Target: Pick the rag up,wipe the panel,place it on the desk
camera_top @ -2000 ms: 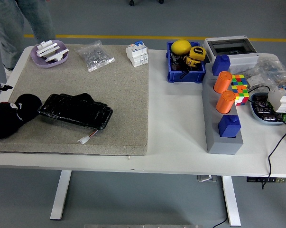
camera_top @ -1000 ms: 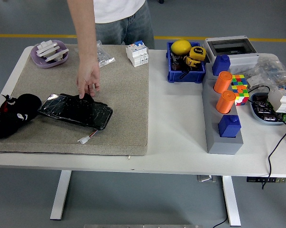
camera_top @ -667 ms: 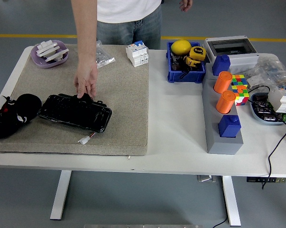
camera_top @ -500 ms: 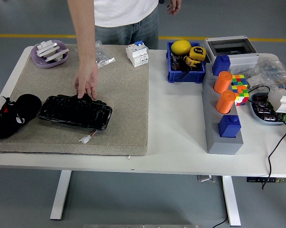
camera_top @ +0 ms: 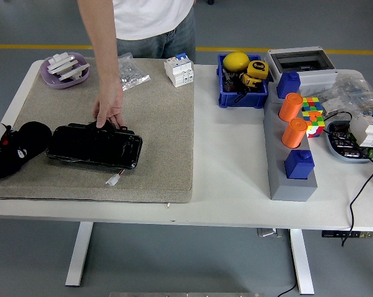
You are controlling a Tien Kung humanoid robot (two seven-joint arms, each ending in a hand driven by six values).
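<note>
At the mat's left edge, robot's left hand (camera_top: 13, 151) is a dark shape — can't tell its state, or whether the rag is in it; no rag seen elsewhere. Right hand out of view. Person's hand (camera_top: 109, 112) touches the panel's (camera_top: 93, 146) far edge. Imo wait till person's clear, then wipe w/ even strokes along the panel, avoiding the small connector (camera_top: 113, 180)

Little can be read here; the yellow tape measure (camera_top: 256, 69) in the blue bin (camera_top: 242, 98) bears a dark round label with pale characters, seemingly "5m", though too small to be sure; the white circuit breaker (camera_top: 179, 70) shows a blue patch with no legible print; no other lettering, number or sign can be made out.
</note>
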